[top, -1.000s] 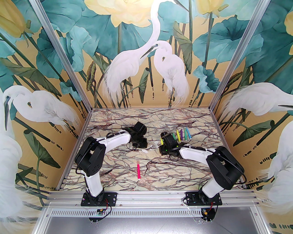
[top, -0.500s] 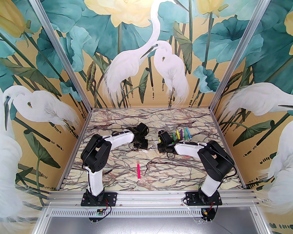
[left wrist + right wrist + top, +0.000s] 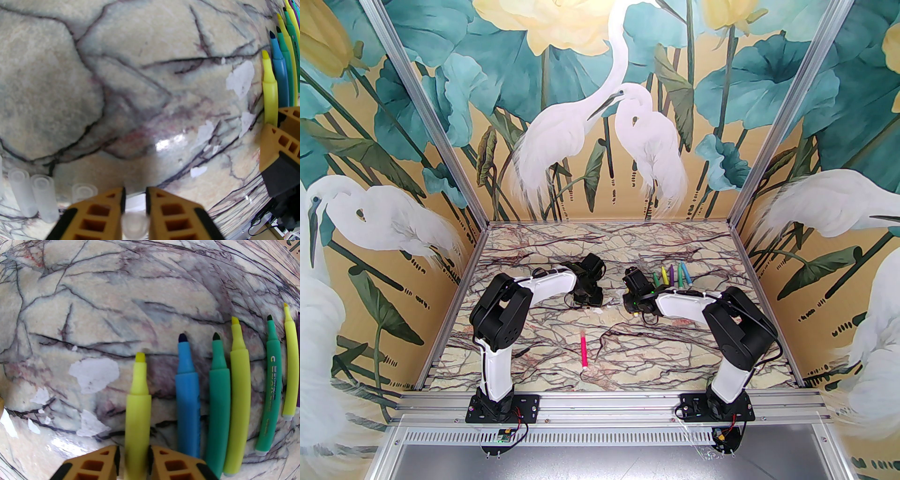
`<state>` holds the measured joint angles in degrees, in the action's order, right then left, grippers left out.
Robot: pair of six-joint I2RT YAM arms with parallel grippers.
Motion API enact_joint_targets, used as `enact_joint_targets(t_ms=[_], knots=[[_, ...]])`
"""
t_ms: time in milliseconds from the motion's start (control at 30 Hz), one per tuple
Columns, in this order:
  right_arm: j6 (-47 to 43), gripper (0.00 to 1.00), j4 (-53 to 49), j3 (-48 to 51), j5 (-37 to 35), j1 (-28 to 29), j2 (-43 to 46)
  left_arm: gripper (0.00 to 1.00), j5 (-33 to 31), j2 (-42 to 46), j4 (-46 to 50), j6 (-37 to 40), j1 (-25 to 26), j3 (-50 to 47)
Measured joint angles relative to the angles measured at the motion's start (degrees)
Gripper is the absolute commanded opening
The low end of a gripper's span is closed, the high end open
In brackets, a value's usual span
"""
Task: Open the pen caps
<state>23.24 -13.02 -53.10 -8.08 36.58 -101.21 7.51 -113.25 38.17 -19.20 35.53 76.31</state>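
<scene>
While the left fingers (image 3: 98, 211) are hanging low over the marbled surface (image 3: 70, 82), a clear cap (image 3: 135, 225) is sitting right between them and filling the narrow gap. It's blurry that close to the lens, so I honestly can't tell whether they're squeezing it or just flanking it. Off to one side in the left wrist view, some loose clear caps (image 3: 44, 199) are lying close together on the surface, well apart from the pens.

Over on the other side, the right fingers (image 3: 173, 462) are straddling the barrel of a yellow highlighter (image 3: 138, 404). Its chisel tip is showing bare and pointing away from the wrist camera. One finger is looking like it's touching the barrel, but a sliver of gap is showing on the other side. So I'm calling those fingers slightly parted around it, not clamped.

The highlighter is lining up at the end of a row of uncapped pens. A blue pen (image 3: 187, 392) is just beside it, then a green pen (image 3: 219, 392), a second yellow highlighter (image 3: 239, 392), a printed green pen (image 3: 269, 392) and a third yellow highlighter (image 3: 290, 369). A purple pen (image 3: 298, 371) is peeking in at the frame edge.

From the top camera, the left arm (image 3: 543, 283) and right arm (image 3: 684, 304) are reaching toward the middle with their wrists facing each other. A pink pen (image 3: 583, 349) is lying alone nearer the bases. Its near end is looking whitish, too small to say more.
</scene>
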Motion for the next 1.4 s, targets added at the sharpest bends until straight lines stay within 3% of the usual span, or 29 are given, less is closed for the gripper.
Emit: enact_joint_targets(t_ms=[400, 700, 900, 1067, 1400], knots=[[-0.28, 0.30, -2.93, 0.00, -1.92, 0.11, 1.22, 0.27, -1.33, -0.02, 0.42, 0.02, 0.13, 0.35], [-0.92, 0.35, -5.99, 0.00, -2.71, 2.16, 8.04, 0.32, -1.40, 2.64, 0.42, 0.61, 0.13, 0.07], [-1.01, 0.41, -7.67, 0.02, -2.51, 4.92, 14.34, 0.48, -1.07, 11.04, -0.85, 1.09, -0.57, -2.45], [0.17, 0.45, -8.72, 0.02, -1.27, 9.31, 16.70, 0.78, -0.79, 18.29, -4.59, 1.38, -5.44, -9.64], [10.82, 0.46, -14.43, -2.89, -1.22, 22.27, 12.85, 0.88, -1.36, 32.92, -12.07, 1.44, -16.61, -27.30]])
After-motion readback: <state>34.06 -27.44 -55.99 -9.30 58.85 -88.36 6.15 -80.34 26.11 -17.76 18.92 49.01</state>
